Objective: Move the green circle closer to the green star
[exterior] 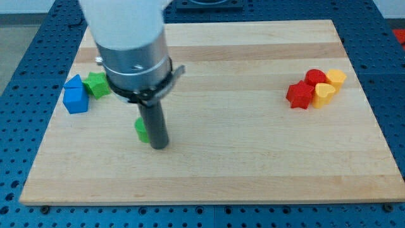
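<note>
The green circle [141, 130] lies left of the board's middle, mostly hidden behind the dark rod. My tip [159, 146] rests on the board right against the circle's right side. The green star [97, 84] sits at the view's upper left, touching a blue block [75, 95]. The star lies up and to the left of the circle, with a gap of bare wood between them.
A cluster at the view's right holds a red star-like block [300, 95], a red round block [315, 78], a yellow heart [323, 94] and a yellow block [336, 78]. The wooden board [253, 158] rests on a blue perforated table.
</note>
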Tool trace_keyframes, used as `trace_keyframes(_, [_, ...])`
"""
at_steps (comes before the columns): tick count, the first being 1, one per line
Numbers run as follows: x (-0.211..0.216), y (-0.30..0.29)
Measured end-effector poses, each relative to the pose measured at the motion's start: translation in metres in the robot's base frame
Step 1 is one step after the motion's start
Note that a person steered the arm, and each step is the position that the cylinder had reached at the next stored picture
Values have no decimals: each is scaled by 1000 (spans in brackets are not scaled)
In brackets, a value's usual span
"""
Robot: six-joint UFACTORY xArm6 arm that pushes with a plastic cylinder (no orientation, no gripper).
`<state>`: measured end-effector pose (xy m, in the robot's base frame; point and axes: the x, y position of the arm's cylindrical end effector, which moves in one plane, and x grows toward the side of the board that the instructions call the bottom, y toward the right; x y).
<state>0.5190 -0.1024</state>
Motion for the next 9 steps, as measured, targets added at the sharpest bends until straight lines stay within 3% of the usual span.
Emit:
trace_keyframes(1, [-31,-21])
trace_keyframes(4, [-44,-24])
trace_keyframes(6, [-66,-57])
trace_keyframes(9, [-40,-79])
